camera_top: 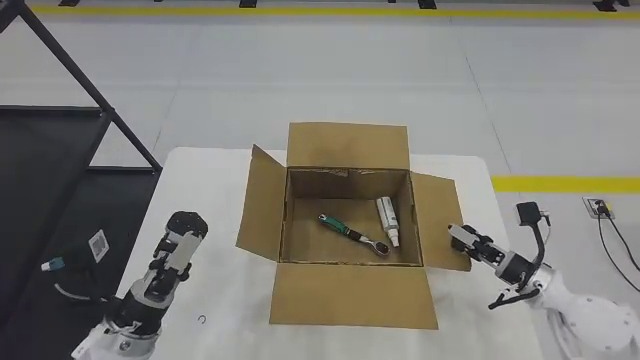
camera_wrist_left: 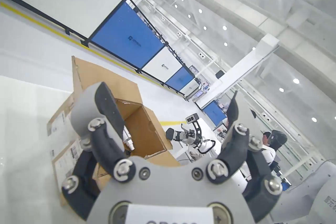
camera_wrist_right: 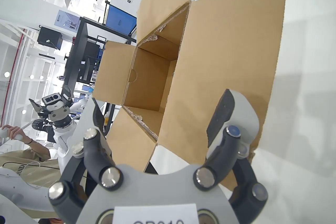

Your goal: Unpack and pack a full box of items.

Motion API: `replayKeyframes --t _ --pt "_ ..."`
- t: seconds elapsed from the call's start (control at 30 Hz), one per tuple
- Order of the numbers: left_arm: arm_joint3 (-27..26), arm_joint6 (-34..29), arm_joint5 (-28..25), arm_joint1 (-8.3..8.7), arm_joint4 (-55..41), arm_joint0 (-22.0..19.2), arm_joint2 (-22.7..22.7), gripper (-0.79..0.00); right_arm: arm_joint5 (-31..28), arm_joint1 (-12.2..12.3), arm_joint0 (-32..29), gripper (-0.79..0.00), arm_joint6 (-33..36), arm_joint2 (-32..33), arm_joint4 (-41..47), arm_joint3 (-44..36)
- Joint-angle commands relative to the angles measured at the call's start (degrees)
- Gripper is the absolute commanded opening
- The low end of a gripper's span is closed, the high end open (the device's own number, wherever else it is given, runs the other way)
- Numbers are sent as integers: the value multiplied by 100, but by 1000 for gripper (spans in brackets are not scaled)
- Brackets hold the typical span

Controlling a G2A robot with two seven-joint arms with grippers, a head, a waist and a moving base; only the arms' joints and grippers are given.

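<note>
An open cardboard box (camera_top: pixel 300 215) stands in the middle of the white table with its four flaps spread out. Inside lie a green-handled ratchet wrench (camera_top: pixel 352 232) and a white tube (camera_top: pixel 388 220) near the right wall. The left gripper (camera_top: pixel 186 226) rests over the table left of the box, open and empty; its wrist view has the box (camera_wrist_left: pixel 141 125) and the white tube (camera_wrist_left: pixel 127 140) beyond its open fingers (camera_wrist_left: pixel 107 107). By the box's right flap (camera_wrist_right: pixel 231 51) sits the right gripper (camera_top: pixel 464 239), open and empty.
The white table (camera_top: pixel 200 180) has bare room on both sides of the box. A small ring-like item (camera_top: pixel 202 319) lies on the table near the left arm. A black frame (camera_top: pixel 60 70) stands off the table's left. Grey floor lies beyond.
</note>
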Motion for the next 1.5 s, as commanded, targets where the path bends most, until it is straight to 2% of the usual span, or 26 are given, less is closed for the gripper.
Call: replayKeyframes --t 0.0,0.3,0.53,0.67,0.83,0.97,1.07,1.13,1.47 --pt "32 -36 -127 13 -125 102 -102 0 49 -4 -24 0 -128 -23 34 25" --pt "170 -150 -474 64 -433 319 -357 0 145 -7 -165 0 -412 -140 63 -100" --pt "403 -257 -822 105 -796 391 -514 0 272 -12 -186 0 -868 -197 -193 -1067" --pt "548 -132 -1039 114 -1024 583 -731 0 592 -6 189 0 -765 -579 -976 -1747" --pt "730 5 -1423 113 -1376 952 -1015 0 1029 -22 998 0 -149 -1398 -1807 -2183" --pt "869 89 -1725 105 -1576 1224 -1138 0 1372 -110 1865 0 306 -2228 -1894 -1931" --pt "941 20 -1904 109 -1776 1330 -1143 0 1671 -225 2427 0 94 -2691 -1635 -1461" --pt "938 -158 -1948 124 -1801 1362 -1131 0 1746 -248 2519 0 -8 -2752 -1593 -1370" --pt "938 -158 -1948 124 -1801 1362 -1131 0 1746 -248 2519 0 -8 -2752 -1593 -1370"
